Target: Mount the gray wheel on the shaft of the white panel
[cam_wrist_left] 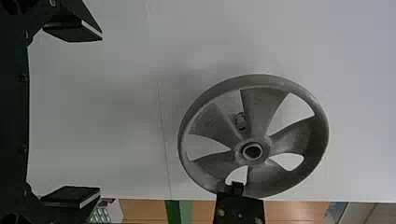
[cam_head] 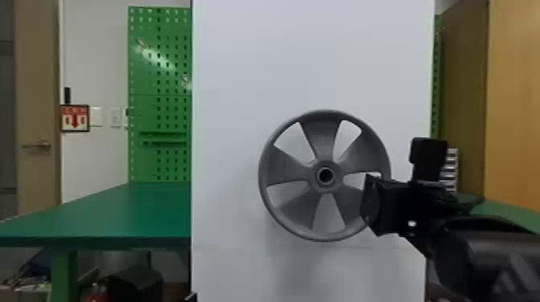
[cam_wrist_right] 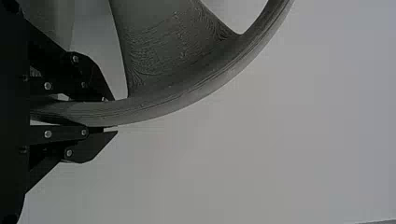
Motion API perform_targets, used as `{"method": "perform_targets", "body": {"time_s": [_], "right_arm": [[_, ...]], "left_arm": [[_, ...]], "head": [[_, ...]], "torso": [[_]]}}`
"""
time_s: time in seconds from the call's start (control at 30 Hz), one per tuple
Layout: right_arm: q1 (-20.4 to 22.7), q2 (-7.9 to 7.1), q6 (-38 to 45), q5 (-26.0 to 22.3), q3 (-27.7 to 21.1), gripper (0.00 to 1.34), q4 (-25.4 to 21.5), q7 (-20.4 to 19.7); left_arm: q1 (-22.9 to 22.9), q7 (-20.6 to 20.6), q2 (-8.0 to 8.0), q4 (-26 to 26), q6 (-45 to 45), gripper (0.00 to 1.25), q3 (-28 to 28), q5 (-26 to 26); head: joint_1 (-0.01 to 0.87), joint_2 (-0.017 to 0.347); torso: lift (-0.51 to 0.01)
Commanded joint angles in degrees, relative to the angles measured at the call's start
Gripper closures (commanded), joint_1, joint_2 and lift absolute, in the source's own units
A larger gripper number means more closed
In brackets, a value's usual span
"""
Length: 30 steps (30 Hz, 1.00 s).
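In the head view my right gripper (cam_head: 369, 205) holds the gray wheel (cam_head: 324, 120) by its right side, in front of the white panel (cam_head: 313, 52). Seen from the right wrist, the right gripper (cam_wrist_right: 115, 115) is closed on the rim, one finger on either side of it. The left wrist view shows the shaft (cam_wrist_left: 240, 121) through a gap between two spokes, beside the hub (cam_wrist_left: 252, 151) and not lined up with it from that angle. My left gripper (cam_wrist_left: 101, 113) is open in front of the panel, nothing between its fingers, apart from the wheel.
A green table (cam_head: 120, 213) stands to the left of the panel, with a green pegboard (cam_head: 160, 120) behind it. At the right, small drawers (cam_head: 452, 168) and another green tabletop (cam_head: 510, 213) lie behind my right arm.
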Motion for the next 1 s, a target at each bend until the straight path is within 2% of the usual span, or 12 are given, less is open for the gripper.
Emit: {"method": "perform_targets", "body": {"time_s": [0.0,0.3,0.63,0.7,0.77,0.87,0.97], "right_arm": [[-0.7,0.08,-0.9,-0.6,-0.8,1.18,2.6,0.0],[-0.2,0.61,-2.4,-2.9,-1.2,1.18,3.4,-5.3],[0.2,0.78,-3.2,-3.7,-1.0,1.18,3.0,-5.7],[0.3,0.78,-3.5,-4.1,-1.1,1.04,2.9,-5.7],[0.5,0.7,-4.1,-4.2,-1.1,0.81,2.9,-5.7],[0.5,0.7,-4.3,-4.4,-1.1,0.64,2.9,-5.7],[0.8,0.61,-5.1,-4.7,-1.0,0.36,2.9,-5.7]], "left_arm": [[-0.1,0.0,0.06,0.0,0.0,0.12,-0.1,0.1],[0.0,0.0,0.23,0.0,0.0,0.12,0.0,0.2],[0.1,0.0,0.15,0.0,0.0,0.12,0.1,0.2],[0.1,0.0,0.23,0.0,0.0,0.12,0.1,0.2],[0.1,0.0,0.23,0.0,0.0,0.12,0.0,0.2],[0.1,0.0,0.23,0.0,0.0,0.12,0.1,0.2],[0.1,0.1,0.23,0.0,0.0,0.12,0.1,0.2]], "head": [[0.038,0.04],[0.038,0.04],[0.038,0.04],[0.038,0.04],[0.038,0.04],[0.038,0.04],[0.038,0.04]], "torso": [[-0.487],[-0.487],[-0.487],[-0.487],[-0.487],[-0.487],[-0.487]]}}
